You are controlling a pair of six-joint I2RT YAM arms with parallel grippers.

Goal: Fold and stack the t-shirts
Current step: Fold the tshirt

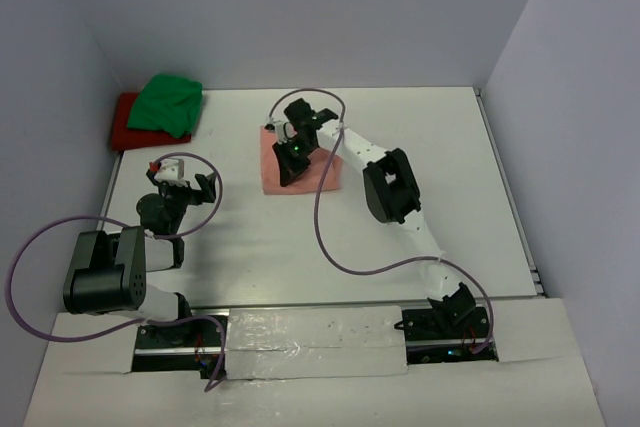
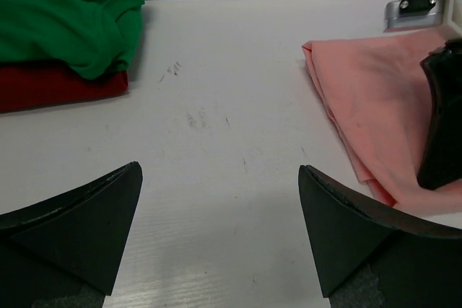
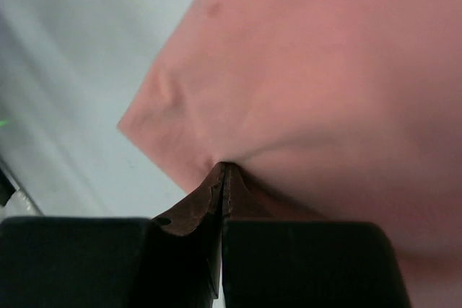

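Observation:
The salmon-pink t-shirt (image 1: 272,175) (image 2: 375,99) (image 3: 325,70) lies folded flat at the table's middle. My right gripper (image 1: 288,175) (image 3: 225,167) (image 2: 440,120) is shut, its tips pinching the shirt near its left edge, where the cloth puckers. At the far left the bright green t-shirt (image 1: 168,102) (image 2: 65,12) sits bunched on top of the folded red t-shirt (image 1: 125,127) (image 2: 58,84). My left gripper (image 1: 181,175) (image 2: 220,178) hovers open over bare table between the two piles, holding nothing.
Grey walls close the table (image 1: 450,147) on the left, back and right. The right arm (image 1: 390,187) stretches diagonally across the centre, with its purple cable (image 1: 330,247) looping beside it. Bare table surface (image 2: 216,106) lies between the shirts.

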